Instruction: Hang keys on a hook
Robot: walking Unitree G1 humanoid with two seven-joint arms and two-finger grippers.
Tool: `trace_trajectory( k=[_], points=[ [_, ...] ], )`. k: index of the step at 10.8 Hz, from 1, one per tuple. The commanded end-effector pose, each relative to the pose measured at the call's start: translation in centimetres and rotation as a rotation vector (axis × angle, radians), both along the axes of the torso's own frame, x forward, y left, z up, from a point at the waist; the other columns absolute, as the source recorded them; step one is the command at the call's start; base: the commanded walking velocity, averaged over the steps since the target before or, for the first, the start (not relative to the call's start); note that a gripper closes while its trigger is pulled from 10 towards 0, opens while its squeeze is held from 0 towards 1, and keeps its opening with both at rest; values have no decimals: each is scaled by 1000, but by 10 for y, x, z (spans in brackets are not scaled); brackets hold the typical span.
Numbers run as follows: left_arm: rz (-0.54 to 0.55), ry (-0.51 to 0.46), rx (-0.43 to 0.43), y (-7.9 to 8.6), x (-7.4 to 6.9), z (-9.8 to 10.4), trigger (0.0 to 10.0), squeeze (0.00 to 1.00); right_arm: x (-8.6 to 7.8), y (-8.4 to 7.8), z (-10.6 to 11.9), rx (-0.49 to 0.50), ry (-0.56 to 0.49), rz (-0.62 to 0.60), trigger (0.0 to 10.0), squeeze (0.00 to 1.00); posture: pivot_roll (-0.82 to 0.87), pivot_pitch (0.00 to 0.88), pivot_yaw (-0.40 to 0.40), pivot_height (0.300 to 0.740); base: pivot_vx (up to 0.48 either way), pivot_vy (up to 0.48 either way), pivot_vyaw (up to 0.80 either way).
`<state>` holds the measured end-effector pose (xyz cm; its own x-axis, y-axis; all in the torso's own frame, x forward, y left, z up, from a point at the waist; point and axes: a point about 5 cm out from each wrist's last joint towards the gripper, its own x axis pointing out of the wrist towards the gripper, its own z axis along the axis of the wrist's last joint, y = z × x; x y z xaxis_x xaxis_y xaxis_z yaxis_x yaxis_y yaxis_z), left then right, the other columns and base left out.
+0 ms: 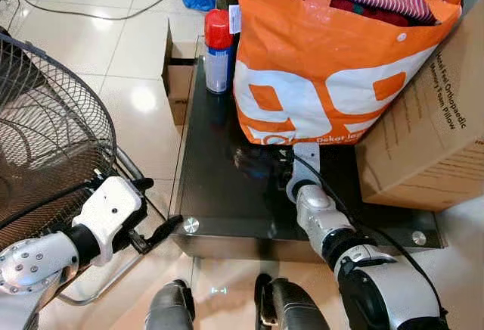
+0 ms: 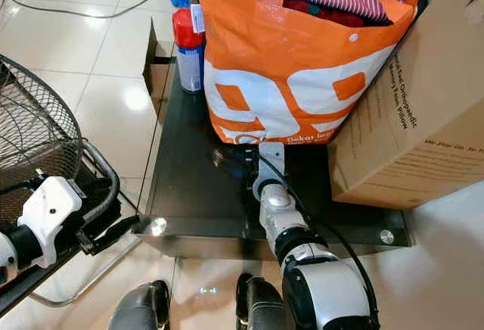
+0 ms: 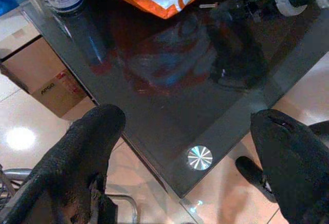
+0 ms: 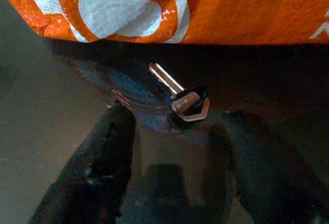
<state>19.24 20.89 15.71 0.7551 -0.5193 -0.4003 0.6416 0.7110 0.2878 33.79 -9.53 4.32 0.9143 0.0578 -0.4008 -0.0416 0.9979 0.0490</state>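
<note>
- Right wrist view has the key (image 4: 180, 93) flat on the dark glass table (image 4: 46, 95), silver blade pointing toward the orange bag (image 4: 205, 8), dark head nearest the camera. It sits just in front of the bag's bottom edge, not touching it as far as I can tell.
- Right gripper (image 4: 182, 172) hovers low over the glass with its fingers spread wide, one black finger (image 4: 97, 162) on each side, and the key sits just past the gap between them. Nothing is held.
- From the head cam, the right arm (image 1: 333, 231) reaches over the table's front edge toward the bag, so the working room there is tight: bag straight ahead, cardboard box (image 1: 431, 118) hard against the bag on the right.
- Open glass runs down the left side of the table, from the front corner stud (image 1: 190, 225) back to the spray can (image 1: 218, 50) standing at the far left by the bag.
- Left gripper (image 1: 155, 233) hangs off the table, just outside its front left corner, over the tile floor (image 1: 128, 57). Its wrist view shows the fingers (image 3: 77, 152) wide apart, empty, with the corner stud between them.
- Fan (image 1: 45, 133) grille crowds the left arm's side, close beside the wrist.
- Small brown box (image 1: 180, 80) sits on the floor against the table's left edge.
- Can't spot any hook anywhere.
</note>
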Motion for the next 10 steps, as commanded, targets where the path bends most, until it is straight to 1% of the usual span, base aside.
trace_trajectory(
  k=[1,3,7,10],
  points=[
    [2,6,5,0,-4,1,10000,478,-2,-1,-3,10,13,-6,392,0,112,293,-81,732,0,0,0],
    [2,12,0,-1,-5,2,10000,475,0,1,-1,17,1,6,235,0,115,292,-83,732,0,0,0],
    [5,22,7,1,-8,4,10000,475,2,3,3,24,-14,10,510,0,124,297,-80,732,0,0,0],
    [5,30,20,4,-11,7,10000,475,2,0,2,21,4,-28,0,0,143,306,-73,732,0,0,0]
  ],
)
